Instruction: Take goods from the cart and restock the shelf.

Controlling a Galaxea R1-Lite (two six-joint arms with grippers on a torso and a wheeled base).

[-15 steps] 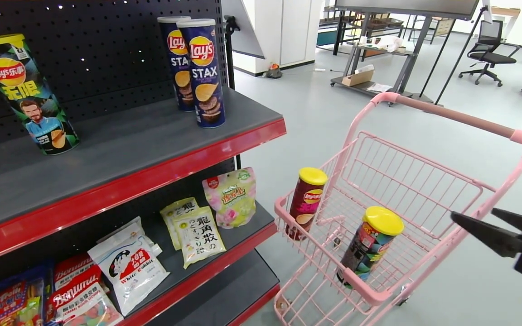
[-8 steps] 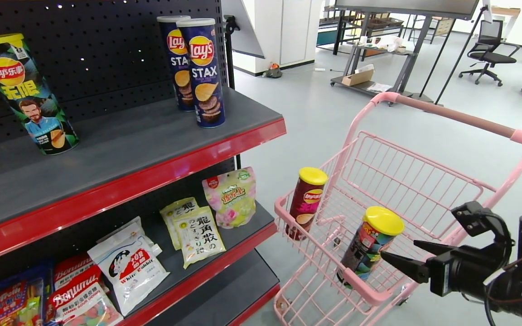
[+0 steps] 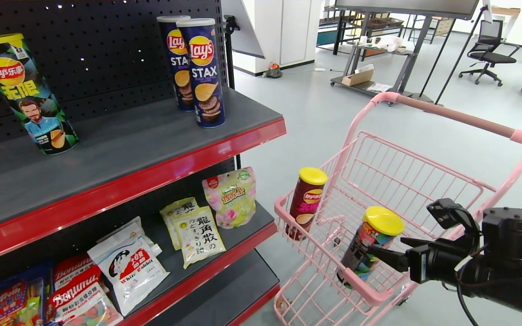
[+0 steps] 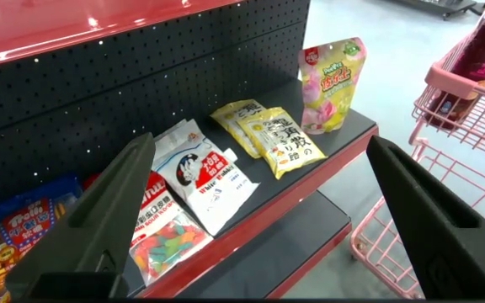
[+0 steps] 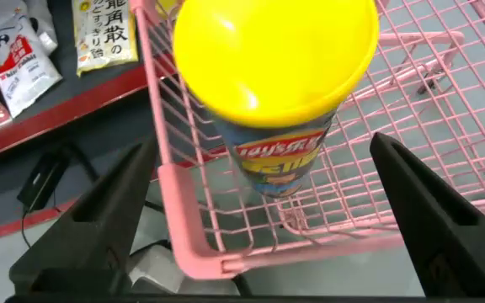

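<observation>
A pink wire cart (image 3: pixel 451 115) stands to the right of the shelf. Two chip cans with yellow lids stand upright in it: a maroon can (image 3: pixel 306 201) at its far corner and a dark, multicoloured can (image 3: pixel 369 242) at its near corner. My right gripper (image 3: pixel 390 249) is open at the dark can's upper part, coming over the cart's rim. In the right wrist view the dark can (image 5: pixel 276 93) sits between the spread fingers, with the rim (image 5: pixel 183 244) below. My left gripper (image 4: pixel 259 141) is open and holds nothing, facing the lower shelf.
The upper shelf board (image 3: pixel 129 149) carries a green can (image 3: pixel 27 95) at its left and two blue cans (image 3: pixel 202 72) at its right, with bare board between. Snack bags (image 4: pixel 276 139) lie on the lower shelf (image 3: pixel 224 246). Open grey floor surrounds the cart.
My right arm has come in from the right edge, moving left toward the cart until its open fingers reach the dark can. The cans and the cart have stayed put.
</observation>
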